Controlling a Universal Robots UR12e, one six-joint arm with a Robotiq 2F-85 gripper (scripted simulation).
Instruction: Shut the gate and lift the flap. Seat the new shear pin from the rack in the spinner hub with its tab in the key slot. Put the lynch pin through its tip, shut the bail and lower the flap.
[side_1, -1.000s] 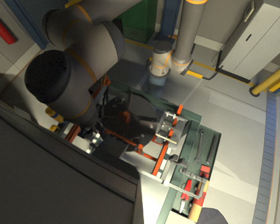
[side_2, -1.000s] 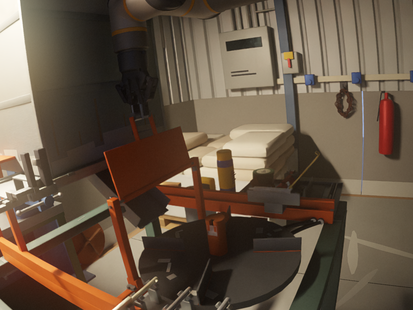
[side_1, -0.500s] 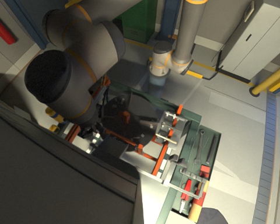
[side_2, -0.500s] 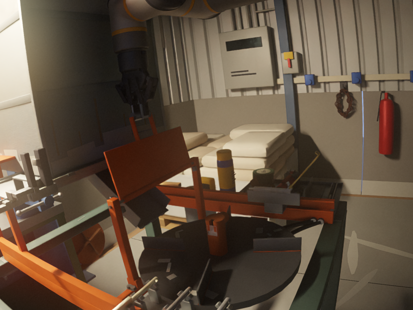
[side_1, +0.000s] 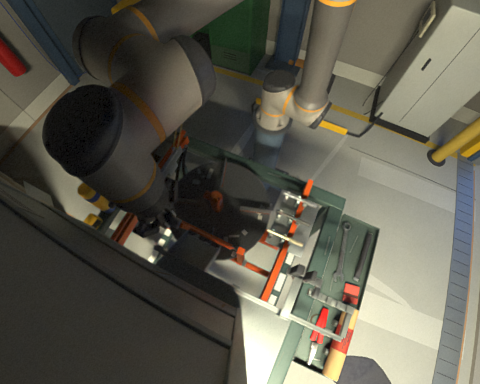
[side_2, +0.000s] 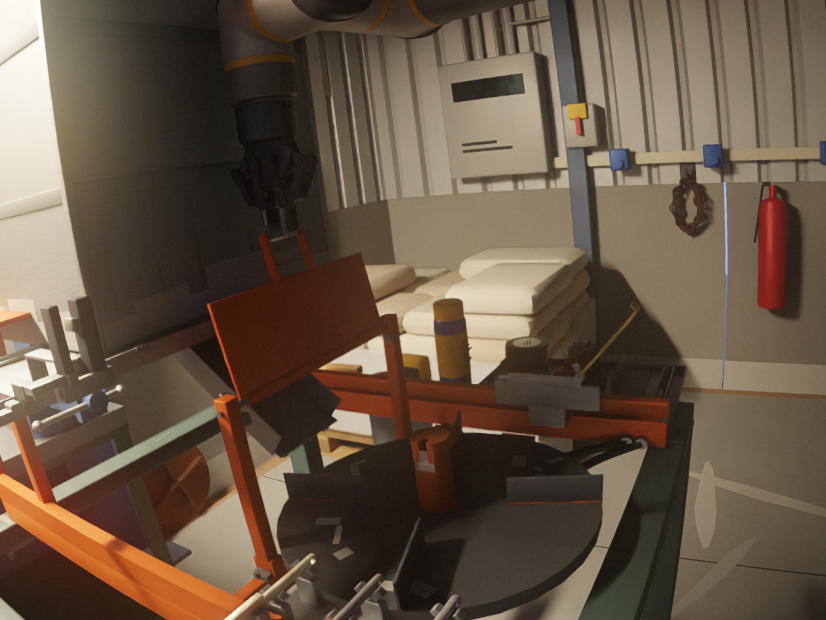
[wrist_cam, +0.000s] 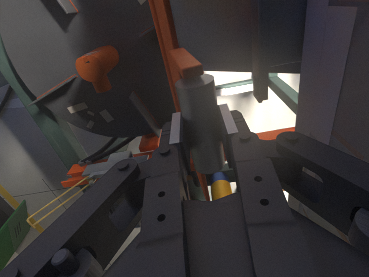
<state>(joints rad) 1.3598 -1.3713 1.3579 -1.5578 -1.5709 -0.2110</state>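
Above the dark spinner disc (side_2: 440, 527), the orange flap (side_2: 293, 324) stands raised and tilted. My gripper (side_2: 280, 223) is at the flap's top edge, closed on the grey handle bar (wrist_cam: 199, 119) between the flap's two orange stalks. The orange spinner hub (side_2: 434, 467) rises from the middle of the disc, below and to the right of the flap. Pins lie across the grey rack (side_1: 290, 220) beside the disc. The gate is not clear to me from here.
The orange frame rail (side_2: 494, 407) crosses behind the disc. A post (side_2: 243, 480) of the frame stands at the disc's near left. A yellow can (side_2: 452, 340) and stacked sacks (side_2: 507, 293) sit beyond. A tool tray (side_1: 340, 280) lies right of the rack.
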